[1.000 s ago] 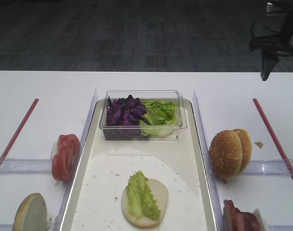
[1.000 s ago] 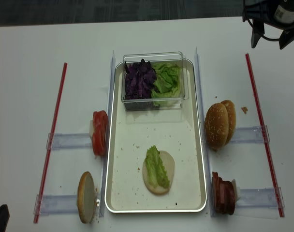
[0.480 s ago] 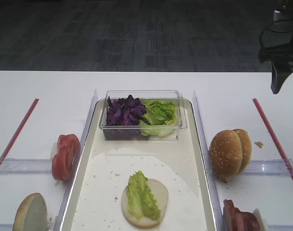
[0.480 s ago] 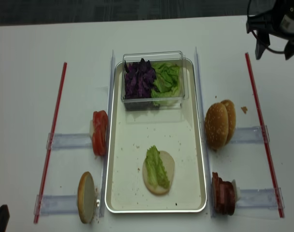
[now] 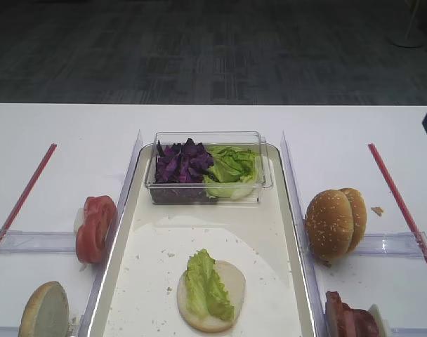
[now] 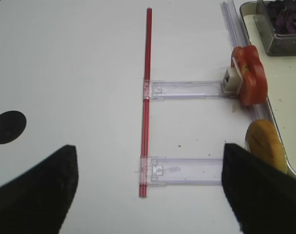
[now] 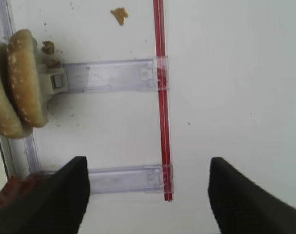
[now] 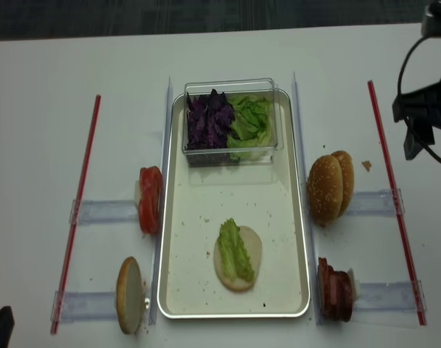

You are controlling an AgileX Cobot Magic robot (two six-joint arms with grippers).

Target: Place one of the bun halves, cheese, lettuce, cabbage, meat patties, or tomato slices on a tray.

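On the metal tray (image 5: pixel 292 232) lies a bun half (image 5: pixel 220 291) topped with a lettuce leaf (image 8: pixel 235 250). A clear box at the tray's back holds purple cabbage (image 5: pixel 180 163) and lettuce (image 5: pixel 232 168). Tomato slices (image 5: pixel 94 228) and a bun half (image 5: pixel 45 310) stand left of the tray. Sesame bun halves (image 5: pixel 335 221) and meat patties (image 8: pixel 335 290) stand on its right. No cheese shows. My right gripper (image 7: pixel 147 168) hangs open and empty above the right red strip (image 7: pixel 161 97). Far to the left, over bare table, my left gripper (image 6: pixel 150 151) is open and empty too.
Clear plastic holders (image 6: pixel 187 89) and low clear walls (image 5: pixel 126 168) flank the tray. A red strip (image 8: pixel 79 203) runs along each outer side. Crumbs (image 7: pixel 120 15) lie near the right strip. The table's far edge meets dark carpet.
My right arm has come from the far right corner toward the near side, now above the right red strip. Its jaws stay equally wide. The food has not moved.
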